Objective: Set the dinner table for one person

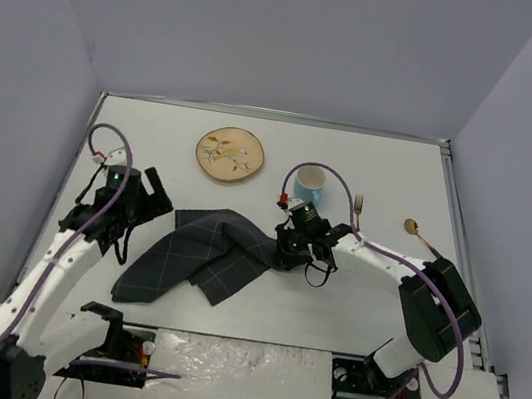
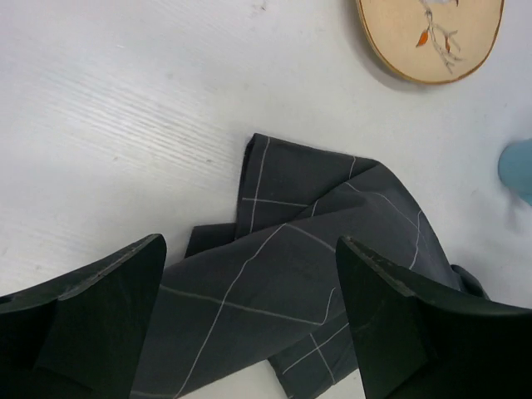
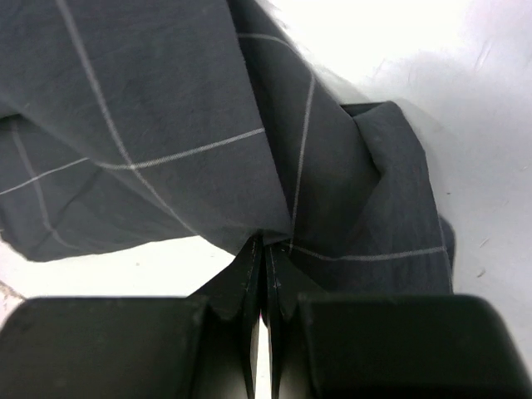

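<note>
A dark grey checked cloth placemat (image 1: 201, 255) lies crumpled on the white dinner table (image 1: 331, 301). My right gripper (image 1: 285, 254) is shut on the placemat's right edge; in the right wrist view its tips (image 3: 266, 245) pinch a fold of the cloth (image 3: 166, 125). My left gripper (image 1: 149, 188) is open and empty just left of the placemat, by its far left corner. A round beige plate (image 1: 230, 153) with a leaf pattern, a light blue cup (image 1: 309, 180), a gold fork (image 1: 358, 212) and a gold spoon (image 1: 415, 233) lie farther back.
The plate's edge (image 2: 432, 41) and a bit of the cup (image 2: 517, 170) show in the left wrist view. Grey walls close the table on three sides. Metal edge strips (image 1: 459, 230) run along the table's right and far sides.
</note>
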Available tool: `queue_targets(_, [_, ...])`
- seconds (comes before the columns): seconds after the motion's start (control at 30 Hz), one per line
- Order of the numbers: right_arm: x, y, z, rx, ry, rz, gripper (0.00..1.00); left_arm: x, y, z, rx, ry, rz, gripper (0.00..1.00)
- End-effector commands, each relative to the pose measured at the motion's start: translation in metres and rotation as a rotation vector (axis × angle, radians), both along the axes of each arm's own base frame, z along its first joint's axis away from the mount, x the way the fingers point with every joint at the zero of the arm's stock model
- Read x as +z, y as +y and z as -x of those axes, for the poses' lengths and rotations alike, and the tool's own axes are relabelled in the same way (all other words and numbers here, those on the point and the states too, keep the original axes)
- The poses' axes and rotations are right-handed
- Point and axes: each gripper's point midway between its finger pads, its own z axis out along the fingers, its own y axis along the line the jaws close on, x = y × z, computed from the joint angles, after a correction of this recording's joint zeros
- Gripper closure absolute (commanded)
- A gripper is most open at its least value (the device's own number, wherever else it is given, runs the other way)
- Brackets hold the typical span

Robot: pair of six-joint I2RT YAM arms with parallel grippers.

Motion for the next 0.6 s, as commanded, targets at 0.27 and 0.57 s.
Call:
queue_targets(0.27, [0.010, -0.009, -0.007, -0.080, -0.054, 0.025, 1.00, -0.007, -0.108, -0.067, -0.522, 0.031, 0.215, 0.17])
queue_targets(0.57, [0.025, -0.007, -0.016, -0.078, -0.109, 0.018, 1.00, -0.053, -0.067, -0.052, -0.277, 0.229, 0.096, 0.15])
